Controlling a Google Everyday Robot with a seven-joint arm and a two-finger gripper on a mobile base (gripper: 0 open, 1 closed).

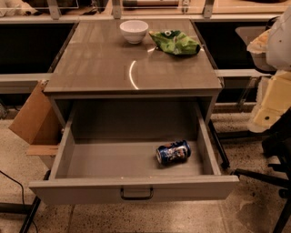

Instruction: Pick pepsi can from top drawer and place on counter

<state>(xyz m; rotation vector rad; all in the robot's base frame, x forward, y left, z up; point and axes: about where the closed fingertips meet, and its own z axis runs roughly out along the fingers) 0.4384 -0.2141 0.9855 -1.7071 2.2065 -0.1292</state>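
Observation:
The pepsi can (173, 152) lies on its side inside the open top drawer (91, 161), right of the middle and near the right wall. The drawer is pulled fully out, and its grey front panel with a dark bar handle (136, 195) faces me. The counter (113, 63) is the glossy grey-brown top above the drawer. My arm comes in at the right edge of the camera view, and my gripper (273, 107) hangs there as a pale shape. It is to the right of the cabinet, above and apart from the can, with nothing visibly in it.
A white bowl (134, 31) and a green snack bag (176, 42) sit at the back of the counter. A cardboard piece (32, 116) leans at the cabinet's left. Dark chair legs (261, 175) stand on the floor to the right. A pale wooden ledge (150, 7) runs behind.

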